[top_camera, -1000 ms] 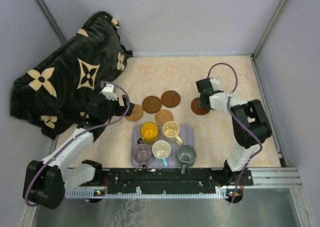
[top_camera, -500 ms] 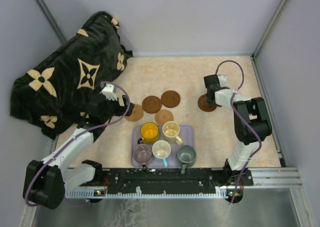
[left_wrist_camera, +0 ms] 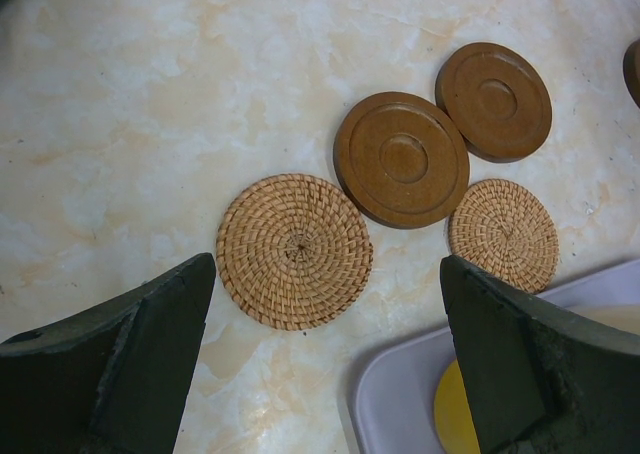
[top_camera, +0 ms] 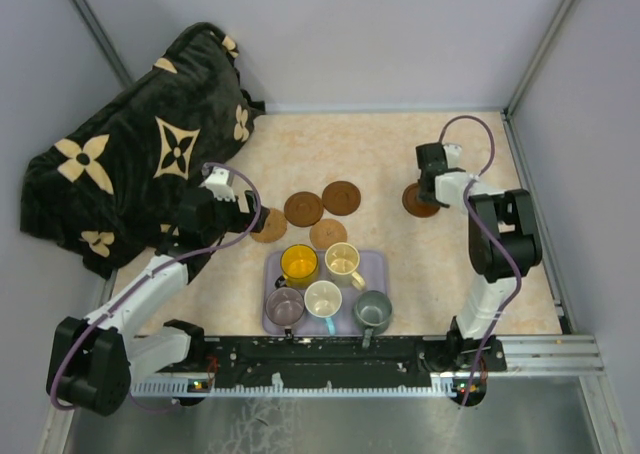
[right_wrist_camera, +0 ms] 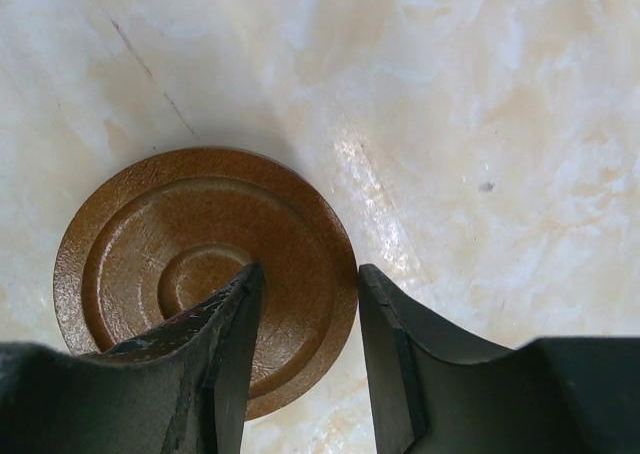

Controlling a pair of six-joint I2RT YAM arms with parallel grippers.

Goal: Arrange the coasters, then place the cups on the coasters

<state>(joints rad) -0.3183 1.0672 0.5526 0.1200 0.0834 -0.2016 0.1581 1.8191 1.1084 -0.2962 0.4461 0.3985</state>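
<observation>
Right arm at the lone dark brown round wooden coaster (right_wrist_camera: pixel 150 244), beyond the lavender rectangular tray's (top_camera: pixel 377 266) far right corner.

My right fingers (right_wrist_camera: pixel 400 374), half spread, straddle its rim on the desk (right_wrist_camera: pixel 480 94), one tip over the disc, one outside; whether they pinch I cannot tell. My left fingers (left_wrist_camera: pixel 150 354), spread wide and empty, hover over a woven straw-coloured round coaster (left_wrist_camera: pixel 293 251) off the tray's far left corner.

Legible text, all views: none.
Pattern on the dark blanket (top_camera: pixel 130 144): cream flower and four-point star motifs; no letters can be made out.
Faces of the coasters (left_wrist_camera: pixel 401 159): turned rings or woven spirals, no lettering.
Sides of the cups (top_camera: pixel 299 264): plain glaze, no print readable.
Front rail (top_camera: pixel 330 359): fine marks, too small to read.
</observation>
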